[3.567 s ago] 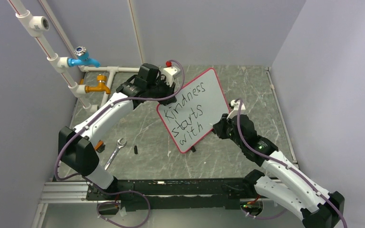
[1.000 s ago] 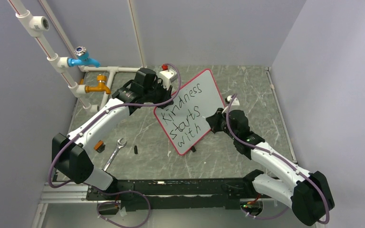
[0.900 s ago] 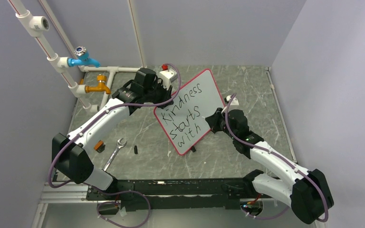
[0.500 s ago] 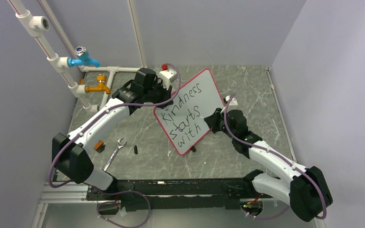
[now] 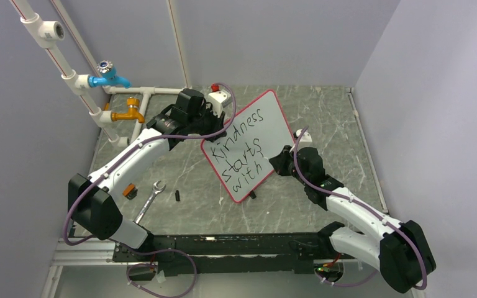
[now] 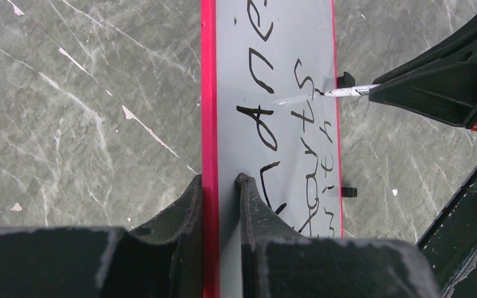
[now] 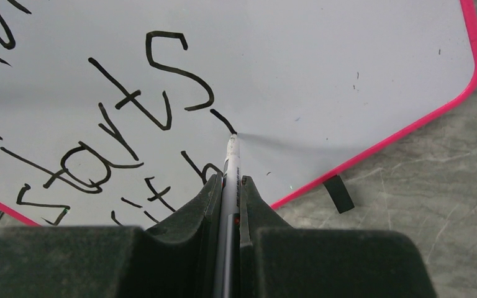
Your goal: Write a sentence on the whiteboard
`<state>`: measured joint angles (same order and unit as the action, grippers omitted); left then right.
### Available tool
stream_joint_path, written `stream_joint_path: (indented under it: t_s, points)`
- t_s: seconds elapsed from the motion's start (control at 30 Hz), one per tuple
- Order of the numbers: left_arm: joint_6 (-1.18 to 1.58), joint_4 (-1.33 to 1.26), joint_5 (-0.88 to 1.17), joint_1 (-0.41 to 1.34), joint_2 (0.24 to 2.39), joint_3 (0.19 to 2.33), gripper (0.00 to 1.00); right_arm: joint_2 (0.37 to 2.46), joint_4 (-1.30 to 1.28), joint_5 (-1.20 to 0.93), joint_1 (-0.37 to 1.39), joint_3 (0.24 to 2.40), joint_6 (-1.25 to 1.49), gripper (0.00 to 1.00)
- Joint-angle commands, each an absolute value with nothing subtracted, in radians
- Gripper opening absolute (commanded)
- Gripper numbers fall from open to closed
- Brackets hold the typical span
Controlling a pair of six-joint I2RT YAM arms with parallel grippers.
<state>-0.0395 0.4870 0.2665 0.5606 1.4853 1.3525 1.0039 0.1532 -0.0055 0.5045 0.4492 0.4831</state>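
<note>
The whiteboard (image 5: 272, 121), white with a red rim, stands tilted over the table. My left gripper (image 5: 214, 132) is shut on its left edge, one finger on each face (image 6: 219, 180). The sentence (image 5: 243, 151) reads "Kindness starts with" in black over three lines. My right gripper (image 5: 281, 162) is shut on a thin white marker (image 7: 231, 155). The marker's tip touches the board at the end of a short fresh stroke (image 7: 222, 121), just right of "starts" (image 7: 118, 124). In the left wrist view the marker (image 6: 348, 92) meets the board near its right edge.
A wrench (image 5: 149, 200), a small black piece (image 5: 177, 195) and an orange-black item (image 5: 129, 191) lie at the near left. White pipes with a blue tap (image 5: 109, 76) and a yellow tap (image 5: 129, 113) stand at the far left. A black support tab sticks out at the board's lower edge.
Over the last second my right gripper slid the marker a little toward the near side, leaving a short stroke. The left gripper and board held still; before that, both had shifted slightly left.
</note>
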Motion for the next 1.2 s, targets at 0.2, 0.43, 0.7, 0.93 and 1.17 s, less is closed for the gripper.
stream_joint_path:
  t_s: [0.2,0.43,0.7,0.93,1.17]
  points:
    - [-0.155,0.638,0.118,0.570,1.528,1.321,0.00,1.024,0.098,0.072,0.503,0.504,0.470,0.00]
    - [-0.155,0.638,0.120,0.570,1.528,1.320,0.00,1.070,0.107,0.082,0.502,0.554,0.464,0.00]
    - [-0.157,0.639,0.118,0.573,1.528,1.322,0.00,1.098,0.104,0.093,0.503,0.615,0.453,0.00]
    - [-0.159,0.640,0.117,0.574,1.529,1.321,0.00,1.120,0.116,0.071,0.503,0.644,0.464,0.00]
    - [-0.159,0.640,0.117,0.575,1.528,1.321,0.00,1.119,0.115,0.063,0.503,0.640,0.462,0.00]
